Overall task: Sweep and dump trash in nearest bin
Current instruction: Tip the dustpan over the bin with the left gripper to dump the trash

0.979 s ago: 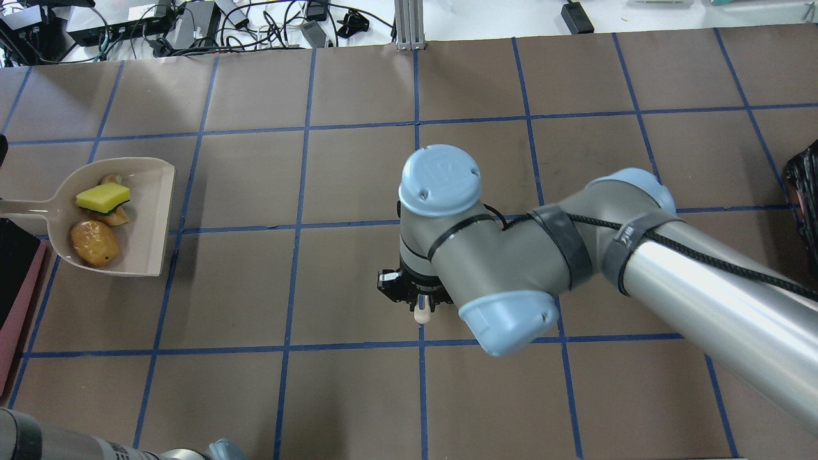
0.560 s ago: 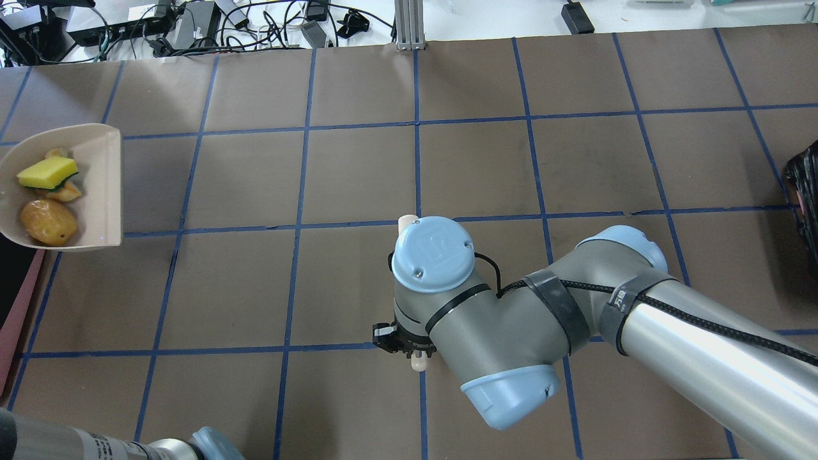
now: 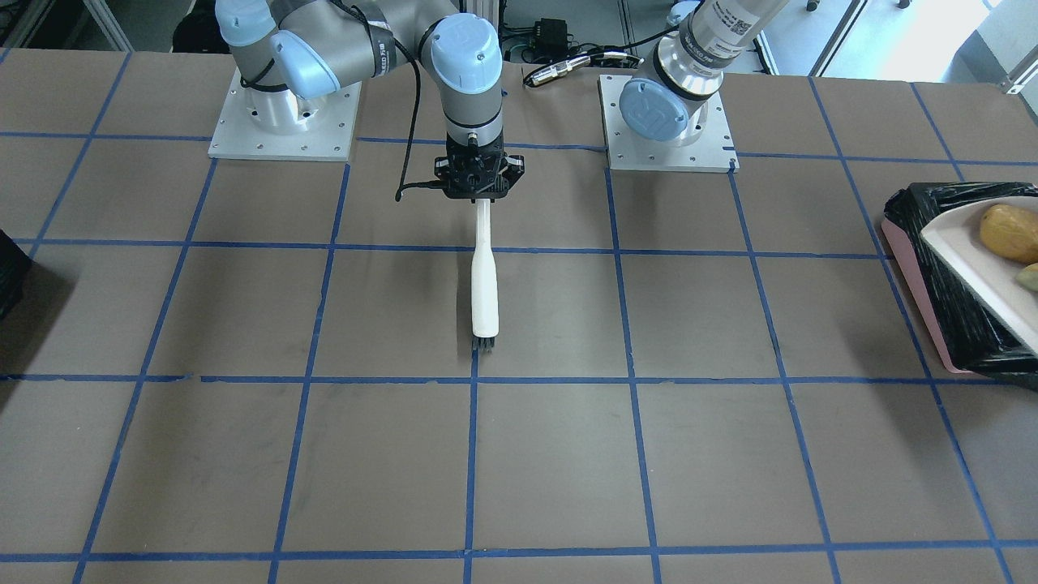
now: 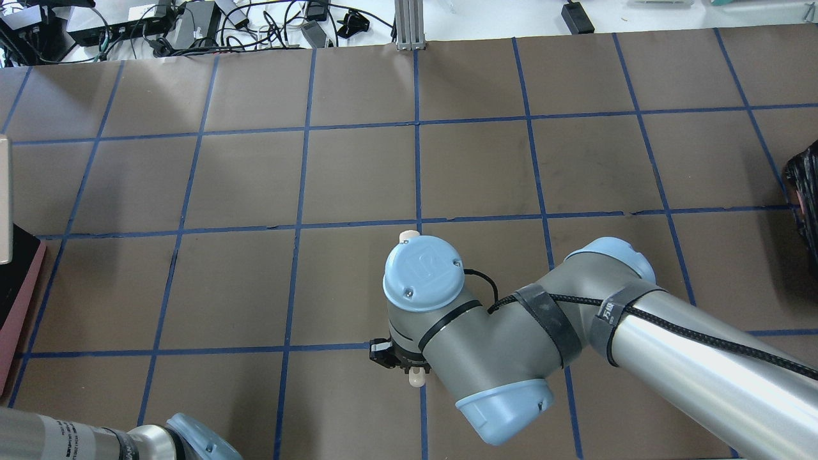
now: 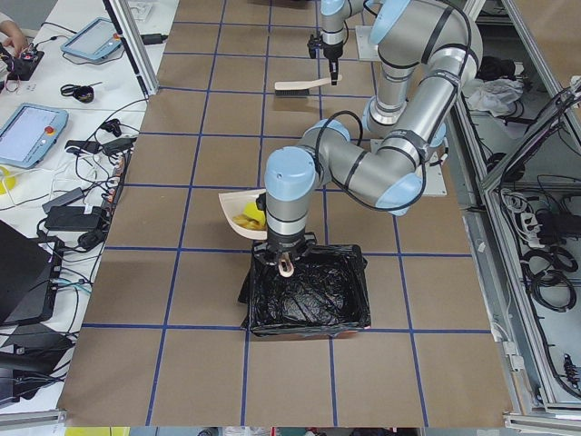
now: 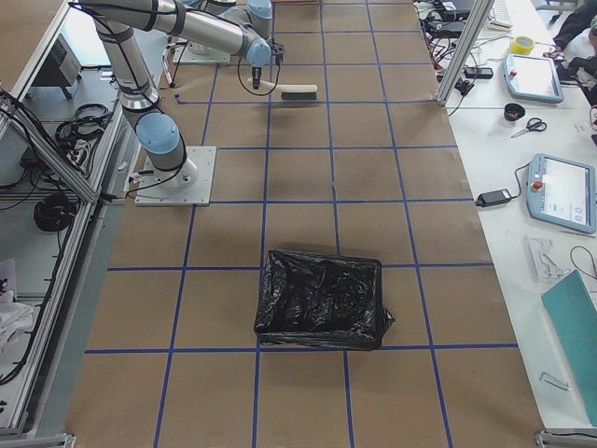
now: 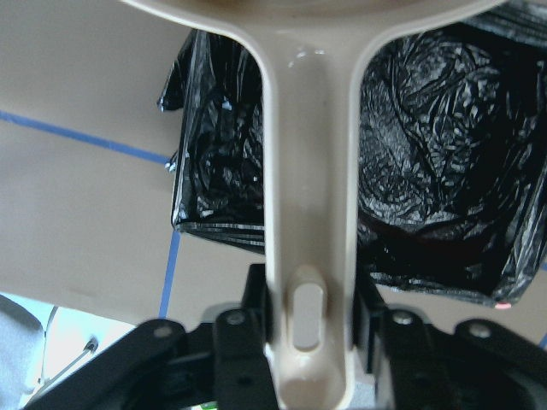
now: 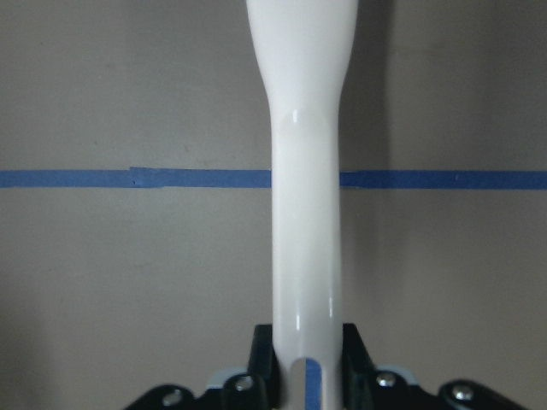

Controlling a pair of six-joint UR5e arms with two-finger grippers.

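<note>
My left gripper (image 7: 308, 342) is shut on the handle of a beige dustpan (image 7: 308, 213) and holds it over the pink bin (image 3: 912, 284) with its black bag (image 7: 436, 171) at the table's left end. The pan (image 3: 965, 259) holds the brown-orange lump (image 3: 1008, 233) and the yellow-green wedge (image 3: 1028, 276). I cannot make out the peel piece. The exterior left view shows the pan (image 5: 238, 211) at the bin's (image 5: 309, 295) far rim. My right gripper (image 3: 478, 191) is shut on a white brush (image 3: 485, 284) near the table's middle, bristles down on the table.
A second bin with a black bag (image 6: 322, 299) stands at the table's right end and shows at the right edge of the overhead view (image 4: 805, 191). Cables and boxes (image 4: 160, 25) lie beyond the far edge. The arm bases (image 3: 669, 122) stand at the near side.
The dustpan with the scraps moved left, almost out of the overhead view, to above the pink bin. The right arm drew back toward the robot with the brush.
</note>
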